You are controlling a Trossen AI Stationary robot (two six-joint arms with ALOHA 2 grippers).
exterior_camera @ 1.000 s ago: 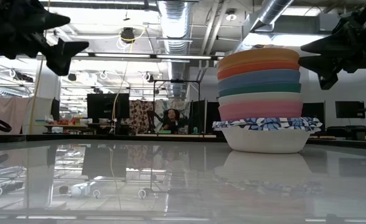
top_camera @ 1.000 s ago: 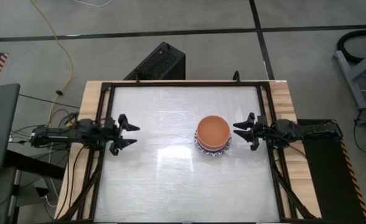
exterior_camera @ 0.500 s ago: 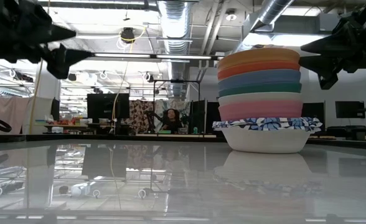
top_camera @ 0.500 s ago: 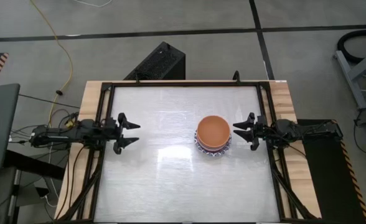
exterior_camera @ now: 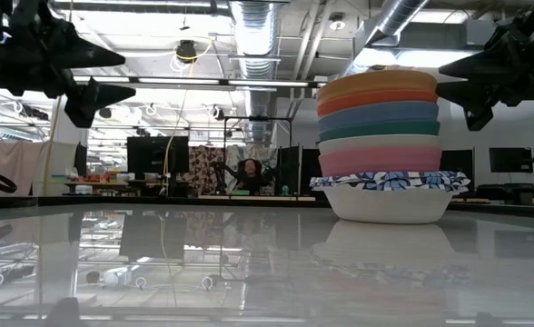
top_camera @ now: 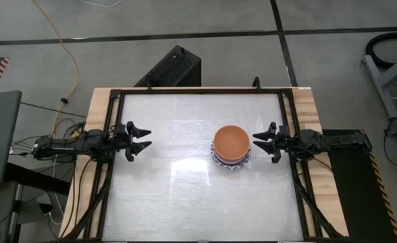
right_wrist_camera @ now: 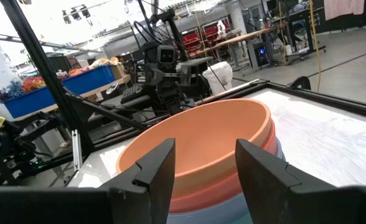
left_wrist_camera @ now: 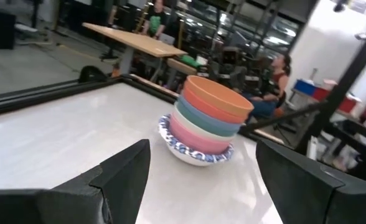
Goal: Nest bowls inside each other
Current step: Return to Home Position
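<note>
- High view: the left gripper (top_camera: 147,138), at left centre over the glossy white table (top_camera: 185,196), has turned its fingers a little since a second ago. They are still apart and hold nothing.
- High view: the right gripper (top_camera: 255,142) has not moved. It sits just beside the stack of small round nested bowls (top_camera: 231,150), right of centre, with its fingers apart and empty. With both grippers free of the stack, the nesting looks finished.
- High view: only the inside of the top light orange bowl (top_camera: 231,140) and a sliver of the blue-and-white patterned bowl (top_camera: 229,167) at the bottom show. Everything between them is covered.
- Low view: the left gripper has shifted in the upper left corner. The stack stands upright and unchanged, right of centre.
- Low view: seven rims can be counted, and whether another bowl hides inside cannot be told. The frame's edges cut off both arms.
- Left wrist view: the stack sits mid-frame, well apart from this arm's spread fingers. A blurred person sits behind it.
- Right wrist view: the light orange bowl fills the centre between the parted fingers. The bottom edge cuts off the lower bowls.
</note>
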